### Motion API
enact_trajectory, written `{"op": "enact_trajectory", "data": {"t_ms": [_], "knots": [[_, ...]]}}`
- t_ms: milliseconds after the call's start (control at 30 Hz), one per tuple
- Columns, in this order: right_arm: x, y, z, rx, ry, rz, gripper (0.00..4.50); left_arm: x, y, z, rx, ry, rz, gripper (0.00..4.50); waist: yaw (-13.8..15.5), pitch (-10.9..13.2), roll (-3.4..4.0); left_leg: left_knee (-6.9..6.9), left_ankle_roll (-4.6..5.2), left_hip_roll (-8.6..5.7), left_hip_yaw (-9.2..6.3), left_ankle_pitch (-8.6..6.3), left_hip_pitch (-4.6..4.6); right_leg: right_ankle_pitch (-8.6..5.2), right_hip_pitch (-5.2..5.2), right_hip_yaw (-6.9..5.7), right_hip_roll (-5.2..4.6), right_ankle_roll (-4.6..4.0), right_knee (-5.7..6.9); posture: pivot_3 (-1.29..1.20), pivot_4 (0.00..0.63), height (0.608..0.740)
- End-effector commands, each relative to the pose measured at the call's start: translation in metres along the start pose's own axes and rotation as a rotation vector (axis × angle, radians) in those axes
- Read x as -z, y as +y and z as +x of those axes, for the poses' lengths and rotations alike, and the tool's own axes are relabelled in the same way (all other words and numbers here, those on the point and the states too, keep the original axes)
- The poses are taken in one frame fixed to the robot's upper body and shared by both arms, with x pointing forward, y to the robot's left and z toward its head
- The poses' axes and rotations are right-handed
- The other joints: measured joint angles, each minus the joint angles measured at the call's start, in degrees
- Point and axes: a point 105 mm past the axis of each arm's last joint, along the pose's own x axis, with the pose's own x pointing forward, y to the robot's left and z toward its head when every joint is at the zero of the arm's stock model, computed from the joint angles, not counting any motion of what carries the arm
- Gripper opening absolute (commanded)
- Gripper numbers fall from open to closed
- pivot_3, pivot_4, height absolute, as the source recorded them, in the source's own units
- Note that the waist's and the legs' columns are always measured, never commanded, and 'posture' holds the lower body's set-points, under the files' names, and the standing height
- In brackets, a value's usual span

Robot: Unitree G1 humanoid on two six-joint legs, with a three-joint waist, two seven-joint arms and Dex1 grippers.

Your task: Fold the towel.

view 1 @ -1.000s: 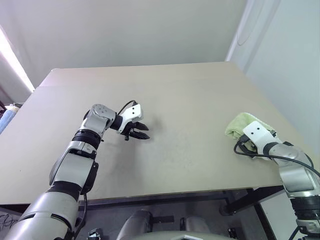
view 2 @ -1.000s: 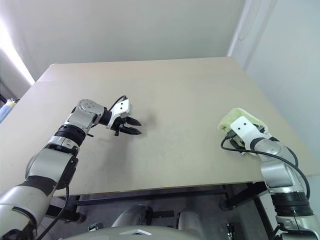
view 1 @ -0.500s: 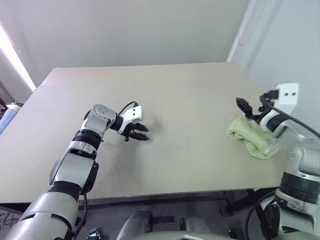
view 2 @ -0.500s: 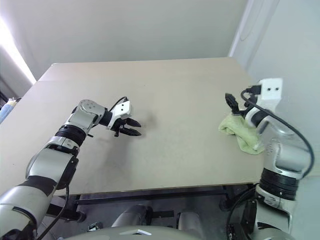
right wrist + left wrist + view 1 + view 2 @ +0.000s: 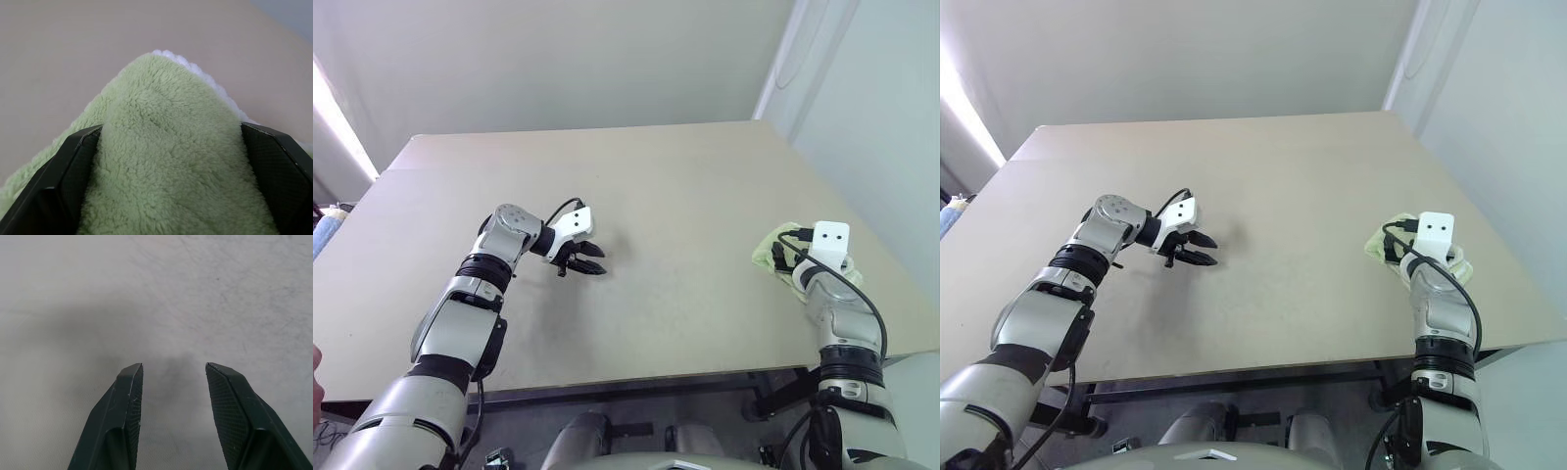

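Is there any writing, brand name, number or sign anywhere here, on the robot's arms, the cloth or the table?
None that can be read.
The towel: plain green pile with a white edge, no lettering.
The table: bare surface, no marks or signs.
The white housing above the right pincer: two dark dots, no letters.
The left pincer: black fingers with a fine grid texture, no print.

- A wide beige table (image 5: 685,196) — plain, matte top, dark frame beneath.
- Pale grey wall (image 5: 558,59) behind it.
- Bright light strip (image 5: 337,122) at the far left — glaring white.
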Motion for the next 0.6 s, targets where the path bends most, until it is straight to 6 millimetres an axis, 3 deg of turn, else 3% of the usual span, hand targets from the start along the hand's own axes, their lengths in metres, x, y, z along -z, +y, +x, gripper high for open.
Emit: {"op": "enact_trajectory", "data": {"t_ms": [33, 133, 300, 467, 600], "knots": [[0.02, 0.005, 0.0, -0.011, 0.061, 0.007, 4.49, -0.013, 0.007, -0.007, -0.028, -0.021, 0.049, 2.16, 0.01, -0.01, 0.0, -0.01, -0.02, 0.0, 0.0, -0.03, 0.2, -0.02, 0.19, 0.0, 0.0, -0.02, -0.03, 0.0, 0.0, 0.694], [0.008, 0.003, -0.001, -0.029, 0.02, 0.01, 4.49, -0.013, 0.007, -0.007, -0.032, -0.019, 0.05, 2.16, 0.06, -0.01, 0.01, 0.0, -0.12, 0.01, -0.05, -0.09, 0.24, -0.12, 0.24, 0.0, 0.0, -0.22, -0.03, 0.0, 0.0, 0.694], [-0.042, -0.019, -0.009, -0.004, -0.149, 0.105, 4.49, -0.013, 0.007, -0.008, -0.032, -0.023, 0.048, 2.16, 0.1, 0.01, 0.04, -0.01, -0.05, 0.0, -0.04, -0.04, 0.18, -0.1, 0.11, 0.05, 0.0, -0.22, -0.02, 0.0, 0.0, 0.694], [-0.095, -0.026, -0.036, -0.115, -0.335, 0.158, 4.49, -0.022, 0.011, -0.012, -0.051, -0.096, -0.003, 2.16, 0.15, 0.04, 0.08, -0.15, 0.0, -0.03, -0.01, -0.03, -0.02, -0.01, -0.01, 0.08, -0.04, 0.01, -0.02, 0.0, 0.0, 0.694], [-0.114, -0.012, -0.067, -0.328, -0.388, 0.134, 4.49, -0.031, 0.014, -0.017, -0.071, -0.188, -0.022, 2.16, 0.19, 0.04, 0.06, -0.15, 0.03, -0.02, -0.01, -0.04, -0.13, -0.01, -0.03, 0.07, -0.04, 0.02, -0.03, 0.0, 0.0, 0.694]]}}
